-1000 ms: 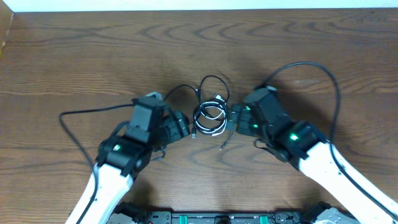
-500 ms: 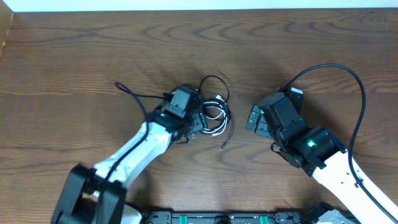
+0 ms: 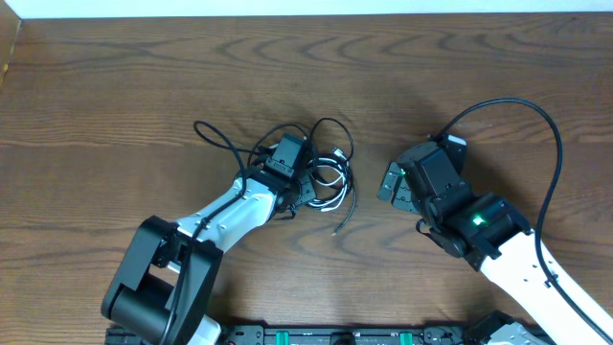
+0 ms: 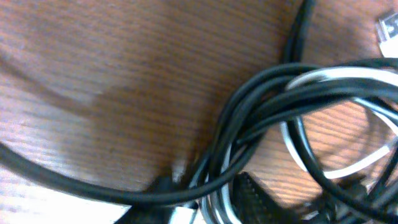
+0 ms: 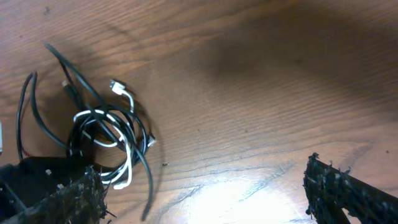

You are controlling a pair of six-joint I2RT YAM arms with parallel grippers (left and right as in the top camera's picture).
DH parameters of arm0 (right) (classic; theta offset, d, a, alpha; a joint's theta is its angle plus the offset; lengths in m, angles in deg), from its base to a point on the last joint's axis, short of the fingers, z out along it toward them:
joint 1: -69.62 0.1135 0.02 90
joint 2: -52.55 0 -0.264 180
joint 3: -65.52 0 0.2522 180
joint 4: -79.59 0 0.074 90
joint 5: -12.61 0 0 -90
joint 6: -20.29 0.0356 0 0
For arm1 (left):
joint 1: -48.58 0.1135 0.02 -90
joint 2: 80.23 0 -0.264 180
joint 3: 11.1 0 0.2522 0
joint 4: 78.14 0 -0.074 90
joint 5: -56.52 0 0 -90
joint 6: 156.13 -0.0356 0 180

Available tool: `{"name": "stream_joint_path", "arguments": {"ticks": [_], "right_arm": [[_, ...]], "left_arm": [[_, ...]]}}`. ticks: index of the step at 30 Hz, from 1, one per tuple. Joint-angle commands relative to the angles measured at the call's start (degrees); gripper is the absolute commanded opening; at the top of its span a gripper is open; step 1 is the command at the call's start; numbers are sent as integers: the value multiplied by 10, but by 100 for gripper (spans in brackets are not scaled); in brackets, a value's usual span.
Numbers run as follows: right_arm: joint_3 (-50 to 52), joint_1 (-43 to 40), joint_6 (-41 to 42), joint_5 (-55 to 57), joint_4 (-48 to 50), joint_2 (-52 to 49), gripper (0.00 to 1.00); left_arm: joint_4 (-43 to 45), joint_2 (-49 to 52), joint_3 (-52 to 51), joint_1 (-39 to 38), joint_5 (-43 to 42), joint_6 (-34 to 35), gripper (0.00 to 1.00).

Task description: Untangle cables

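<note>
The cables [image 3: 330, 178] lie in a tangled coil at mid-table, black loops wound with a white cord. One loose black end [image 3: 339, 222] trails toward me. My left gripper [image 3: 305, 188] is at the coil's left side. In the left wrist view the left gripper [image 4: 205, 202] has black and white strands [image 4: 261, 106] pinched between its fingers. My right gripper [image 3: 387, 182] stands open to the right of the coil, apart from it. In the right wrist view the cables [image 5: 106, 134] lie at the left, beyond the wide-open right gripper [image 5: 205, 196], which has bare wood between its fingers.
The left arm's own thick black cable [image 3: 218, 142] loops over the wood left of the coil. The right arm's cable [image 3: 536, 125] arches at the right. The wooden table [image 3: 144, 77] ends at a pale edge along the top.
My left arm swung right and forward into the coil and its jaws narrowed onto strands. My right gripper pulled back to the right from the coil, then held still.
</note>
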Motion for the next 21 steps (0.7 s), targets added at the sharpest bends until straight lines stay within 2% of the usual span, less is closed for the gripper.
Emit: {"name": "stream_joint_path", "arguments": {"ticks": [1, 2, 4, 9, 15, 21], "right_arm": [[1, -2, 7, -9, 0, -13, 99], [1, -2, 7, -10, 0, -17, 99], [1, -2, 7, -10, -1, -26, 99], [1, -2, 6, -43, 4, -55, 99], [1, -2, 0, -100, 11, -101, 99], [1, -2, -144, -271, 80, -123, 99]], "left_arm": [[-4, 10, 3, -1, 10, -5, 13], [-4, 10, 3, -1, 10, -5, 8], [-4, 9, 3, -1, 10, -11, 8], [-8, -21, 5, 0, 10, -104, 8], [-34, -87, 4, 0, 10, -158, 8], [-42, -133, 4, 0, 10, -162, 8]]}}
